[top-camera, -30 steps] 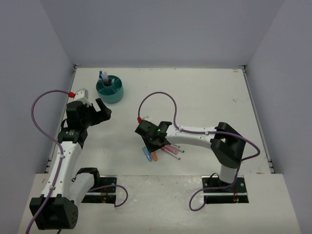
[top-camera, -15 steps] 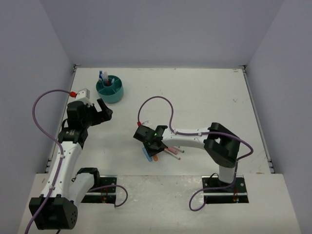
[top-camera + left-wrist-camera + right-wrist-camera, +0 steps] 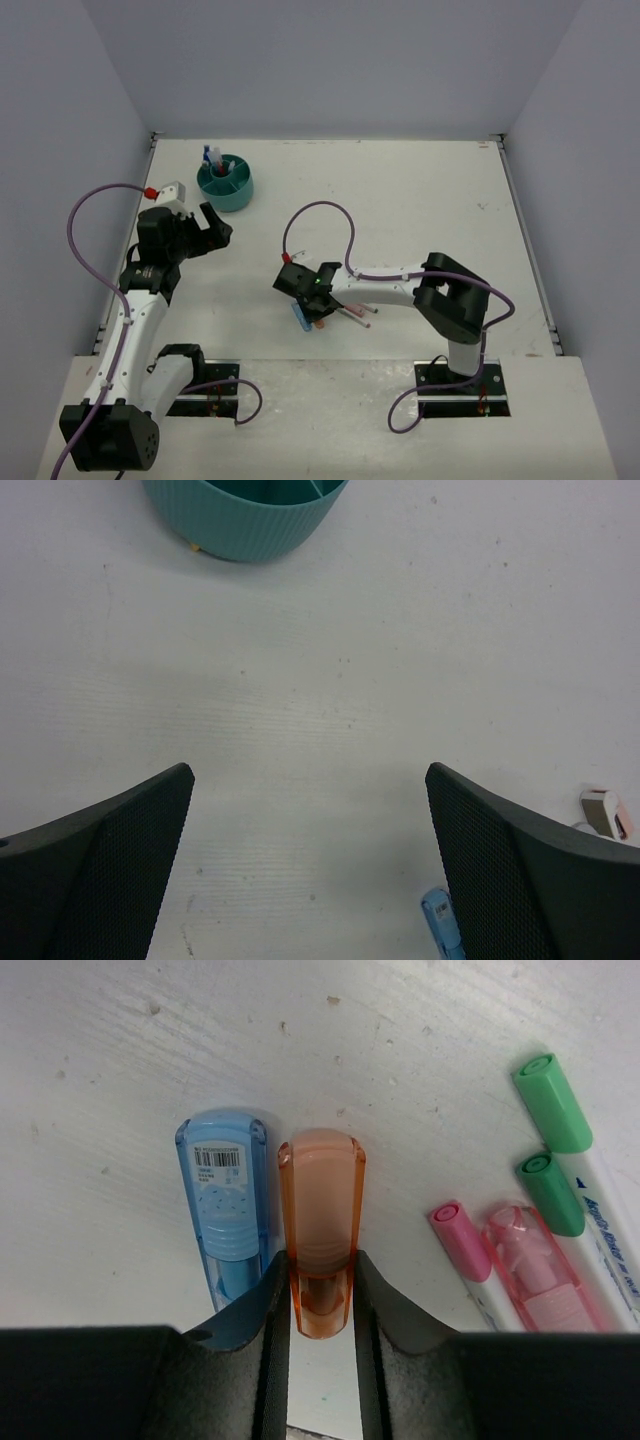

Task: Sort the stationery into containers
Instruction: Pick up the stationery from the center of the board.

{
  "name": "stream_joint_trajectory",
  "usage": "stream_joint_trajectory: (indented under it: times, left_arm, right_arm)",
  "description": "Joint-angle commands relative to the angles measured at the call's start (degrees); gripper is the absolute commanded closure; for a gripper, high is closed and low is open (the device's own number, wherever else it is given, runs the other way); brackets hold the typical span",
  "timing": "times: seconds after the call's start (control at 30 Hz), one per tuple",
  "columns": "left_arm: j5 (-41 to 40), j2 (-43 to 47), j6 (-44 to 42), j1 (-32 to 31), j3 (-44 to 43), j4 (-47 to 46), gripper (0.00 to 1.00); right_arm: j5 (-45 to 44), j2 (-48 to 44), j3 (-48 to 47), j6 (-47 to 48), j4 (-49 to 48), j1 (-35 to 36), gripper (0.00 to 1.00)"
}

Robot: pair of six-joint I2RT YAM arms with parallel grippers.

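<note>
My right gripper [image 3: 320, 1270] is down on the table with its jaws pressed against both sides of an orange stubby piece [image 3: 320, 1230]. A blue stubby piece [image 3: 228, 1210] lies right beside it on the left, touching the left finger. In the top view the right gripper [image 3: 308, 290] covers this cluster near the table's front middle. The teal tub [image 3: 226, 186] stands at the far left with pens upright in it. My left gripper [image 3: 210, 228] hovers open in front of the tub [image 3: 245, 520] with nothing between its fingers.
A pink marker [image 3: 462, 1245], a clear pink piece [image 3: 535, 1270] and two green-capped markers [image 3: 555, 1105] lie right of the orange piece. The left wrist view shows the blue piece [image 3: 440, 920] and a small pink and white item [image 3: 605, 812].
My right gripper has come down a little onto the stubby pieces, and its jaws have narrowed onto the orange one. The left arm has barely moved.
</note>
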State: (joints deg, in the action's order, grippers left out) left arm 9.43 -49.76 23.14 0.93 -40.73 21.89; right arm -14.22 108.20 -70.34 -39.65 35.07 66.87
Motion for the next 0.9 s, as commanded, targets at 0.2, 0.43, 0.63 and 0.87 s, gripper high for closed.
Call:
stream_joint_trajectory:
  times: [0.2, 0.43, 0.63, 0.87]
  left_arm:
    - [29.9, -5.0, 5.0, -0.3, -0.9, -11.0, 0.00]
    - [36.8, -6.0, 20.5, -11.5, 1.7, -31.5, 0.00]
    - [35.7, -9.4, 23.0, -14.4, -0.6, -32.7, 0.20]
    - [34.5, -12.6, 23.9, -18.2, -1.5, -32.9, 0.33]
  right_arm:
    - [-10.3, -15.7, 1.3, 11.4, -3.4, -1.6, 1.00]
    - [-6.9, -26.7, 3.0, 24.1, -16.8, -1.7, 1.00]
    - [-7.0, -29.2, 2.5, 25.8, -19.4, -1.7, 1.00]
    - [-7.0, -28.9, 0.8, 25.9, -19.9, -1.7, 1.00]
